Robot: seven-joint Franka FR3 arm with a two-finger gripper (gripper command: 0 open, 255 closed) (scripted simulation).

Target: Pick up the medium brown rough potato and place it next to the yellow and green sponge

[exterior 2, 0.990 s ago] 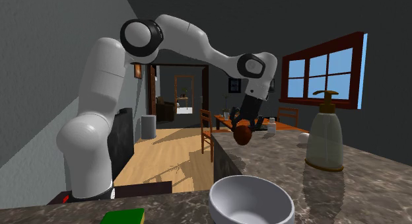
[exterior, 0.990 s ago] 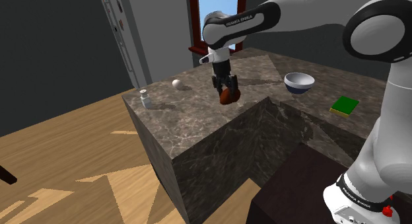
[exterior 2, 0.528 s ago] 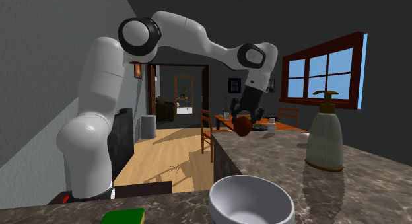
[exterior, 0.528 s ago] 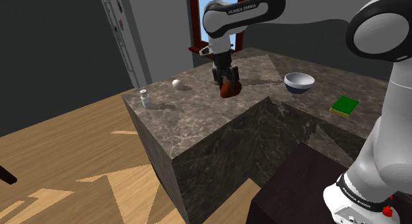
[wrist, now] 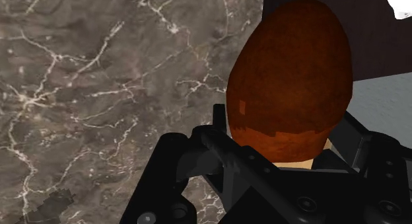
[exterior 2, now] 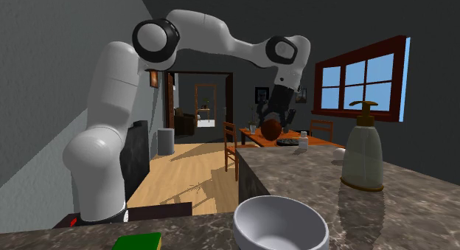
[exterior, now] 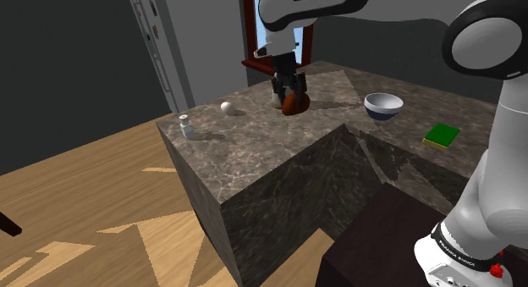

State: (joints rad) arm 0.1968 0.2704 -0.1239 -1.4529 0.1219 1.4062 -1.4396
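Note:
A reddish-brown rough potato (exterior: 294, 103) (exterior 2: 271, 129) (wrist: 290, 77) hangs in the air above the dark marble counter (exterior: 254, 150), clasped in my black gripper (exterior: 289, 96) (exterior 2: 273, 123) (wrist: 284, 147), which is shut on it. The potato sticks out past the fingertips in the wrist view. The yellow and green sponge (exterior: 442, 136) (exterior 2: 137, 242) lies flat on the counter toward the shoulder view's right, well away from the gripper, to the right of the white bowl (exterior: 383, 105) (exterior 2: 281, 224).
A small white shaker (exterior: 185, 125) and a white egg-like ball (exterior: 226, 107) rest at the counter's far end. A soap dispenser (exterior 2: 362, 147) stands on the counter at the second exterior view's right. The counter has an inner L-shaped edge (exterior: 338, 133); wooden floor lies below.
The arm has lifted the potato higher above the counter, the gripper staying shut on it.

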